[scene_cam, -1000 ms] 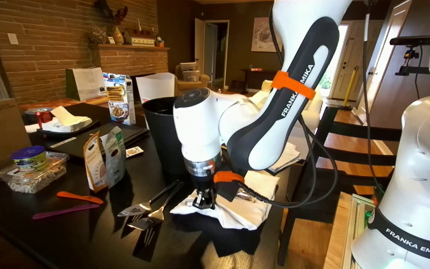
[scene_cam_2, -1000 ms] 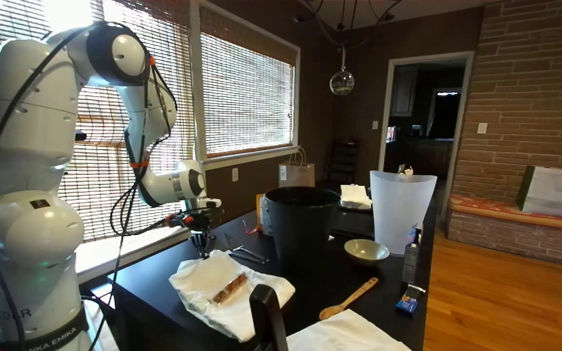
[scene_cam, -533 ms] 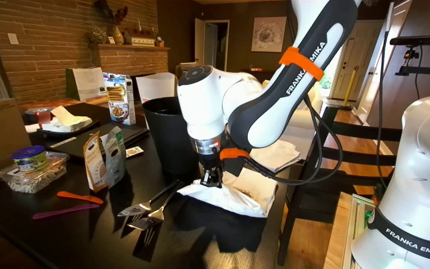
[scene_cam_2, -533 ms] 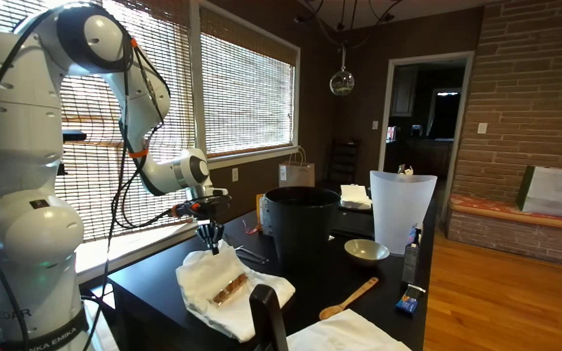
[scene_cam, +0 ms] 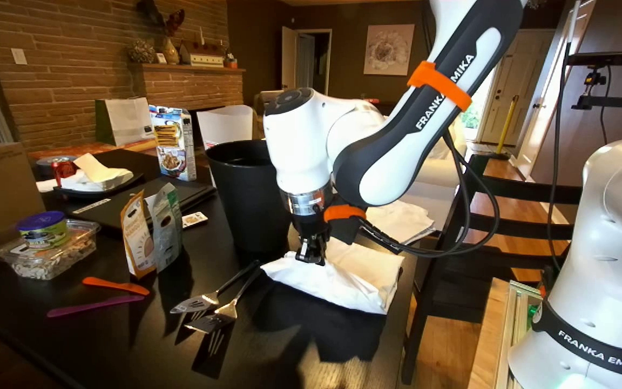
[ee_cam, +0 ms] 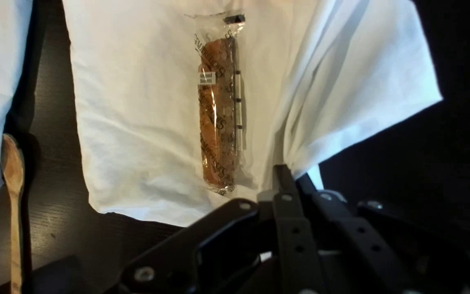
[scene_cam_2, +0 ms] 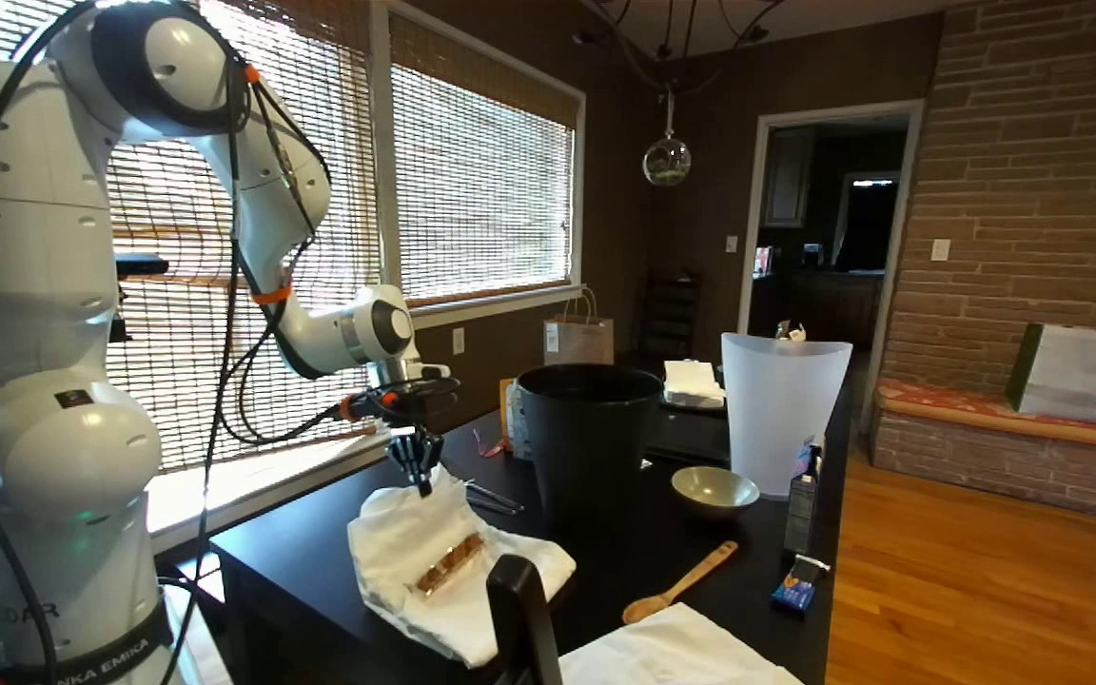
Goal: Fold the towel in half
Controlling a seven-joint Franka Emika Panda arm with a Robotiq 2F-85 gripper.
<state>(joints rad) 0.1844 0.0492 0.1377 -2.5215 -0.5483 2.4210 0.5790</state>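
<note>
The white towel [scene_cam: 351, 283] lies on the dark table with one edge lifted and creased. In the wrist view the towel [ee_cam: 137, 110] spreads beneath the camera, and a loose flap of it bends out to the right. My gripper [ee_cam: 295, 176] is shut on that raised edge, the cloth pinched between its fingertips. A wrapped brown bar [ee_cam: 217, 114] rests on the towel's flat part, left of the fingers; the lifted cloth hides it in an exterior view, while the bar [scene_cam_2: 449, 563] shows in an exterior view, a little in front of the gripper [scene_cam_2: 425, 487].
A tall black bin [scene_cam: 246, 200] stands close behind the gripper. Two metal spatulas [scene_cam: 224, 309] lie beside the towel. A wooden spoon [scene_cam_2: 681, 585], a bowl [scene_cam_2: 714, 492] and another white cloth [scene_cam_2: 676, 649] are nearby. A chair back [scene_cam_2: 521, 618] rises at the table's side.
My gripper has risen and moved inward over the towel, pulling the held edge up with it. Most of this motion came early; the last half second shows only a small shift.
</note>
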